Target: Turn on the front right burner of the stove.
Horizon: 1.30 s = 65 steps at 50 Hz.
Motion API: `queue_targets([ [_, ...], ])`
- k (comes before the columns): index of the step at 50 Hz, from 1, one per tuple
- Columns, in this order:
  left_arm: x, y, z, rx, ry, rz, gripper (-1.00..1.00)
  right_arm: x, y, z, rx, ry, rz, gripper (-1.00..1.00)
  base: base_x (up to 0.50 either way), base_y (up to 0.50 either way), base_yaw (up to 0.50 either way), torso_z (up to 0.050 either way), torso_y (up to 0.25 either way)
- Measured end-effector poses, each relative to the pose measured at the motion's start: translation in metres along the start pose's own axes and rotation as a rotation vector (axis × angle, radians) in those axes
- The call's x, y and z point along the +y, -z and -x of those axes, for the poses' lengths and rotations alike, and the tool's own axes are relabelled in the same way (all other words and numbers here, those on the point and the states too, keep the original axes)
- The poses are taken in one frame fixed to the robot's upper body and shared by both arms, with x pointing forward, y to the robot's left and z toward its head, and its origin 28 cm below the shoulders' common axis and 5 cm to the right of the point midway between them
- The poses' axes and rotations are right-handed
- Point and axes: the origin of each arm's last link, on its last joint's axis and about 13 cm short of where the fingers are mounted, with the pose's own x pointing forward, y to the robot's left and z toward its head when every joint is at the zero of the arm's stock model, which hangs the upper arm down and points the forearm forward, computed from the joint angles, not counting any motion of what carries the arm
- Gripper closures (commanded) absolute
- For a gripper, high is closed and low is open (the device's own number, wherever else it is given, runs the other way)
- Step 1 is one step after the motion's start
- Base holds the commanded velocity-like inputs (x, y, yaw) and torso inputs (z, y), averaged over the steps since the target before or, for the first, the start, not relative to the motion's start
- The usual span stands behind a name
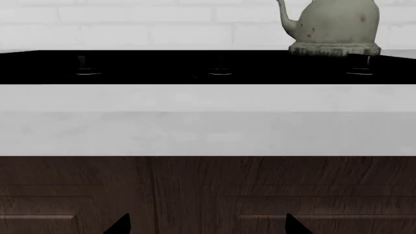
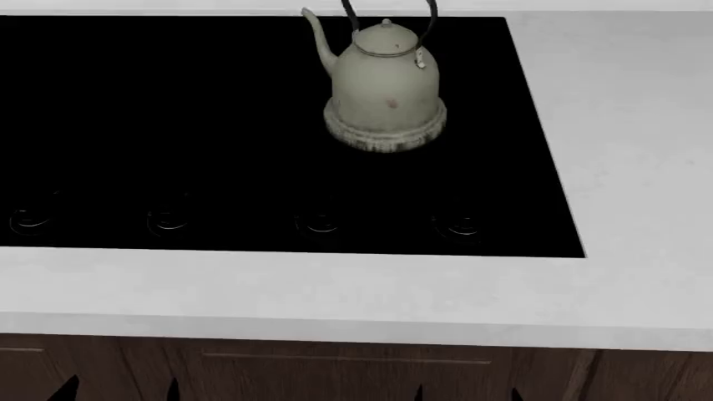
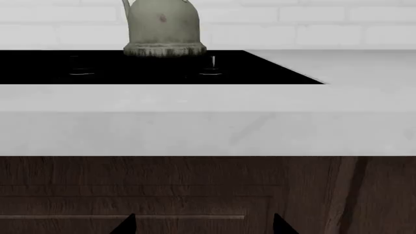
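Glossy black rectangular glass stove (image 2: 223, 125) set flush in a white stone countertop (image 2: 624, 167), above dark wood cabinet fronts (image 2: 334, 368). One grey-green metal kettle (image 2: 385, 88) standing on the rear right part of the glass, behind the controls. Four faint round ring controls (image 2: 321, 222) in a row along the front edge. Left gripper (image 2: 117, 390) and right gripper (image 2: 466, 393) low before the cabinets, fingertips spread, holding nothing.

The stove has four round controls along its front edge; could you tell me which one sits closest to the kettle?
On the stove, the third control from the left is closest: it lies almost directly in front of the kettle. The rightmost control sits further toward the right edge.
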Motion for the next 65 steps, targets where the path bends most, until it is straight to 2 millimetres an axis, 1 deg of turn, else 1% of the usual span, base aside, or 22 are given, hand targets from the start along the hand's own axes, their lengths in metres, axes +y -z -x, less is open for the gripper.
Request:
queue_targets([
  [1,-0.001,-0.001,0.003,-0.014,0.011,-0.009,-1.0,0.003,0.001,-0.003,0.014,-0.02,-0.005,-1.0,0.0,0.0,0.0,0.0,0.0],
  [17,-0.001,-0.002,0.003,-0.027,0.007,-0.014,-1.0,0.002,0.0,0.0,-0.008,-0.009,0.004,-1.0,0.0,0.0,0.0,0.001,0.0],
  [37,-0.003,-0.005,0.007,-0.071,0.087,-0.022,-1.0,0.002,0.0,0.001,-0.015,-0.007,0.028,-1.0,0.0,0.0,0.0,0.049,0.0],
  [41,-0.003,-0.006,0.008,-0.08,0.078,-0.019,-1.0,0.002,-0.002,0.002,-0.024,-0.006,0.032,-1.0,0.0,0.0,0.0,0.0,0.0],
  [46,-0.002,-0.008,0.01,-0.093,0.067,-0.018,-1.0,0.002,-0.01,0.003,-0.04,-0.006,0.035,-1.0,0.0,0.0,0.0,0.0,0.0],
  [53,-0.002,-0.015,0.011,-0.109,0.06,-0.023,-1.0,0.002,-0.026,0.004,-0.07,-0.009,0.046,-1.0,0.0,0.0,0.0,0.0,0.0],
  [57,-0.002,-0.024,0.012,-0.123,0.054,-0.018,-1.0,0.001,-0.036,0.005,-0.092,-0.008,0.053,-1.0,0.0,0.0,0.0,0.0,0.0],
  [65,-0.005,-0.05,0.015,-0.175,0.051,-0.01,-1.0,-0.001,-0.056,0.008,-0.132,-0.007,0.065,-1.0,0.0,0.0,0.0,0.0,0.0],
])
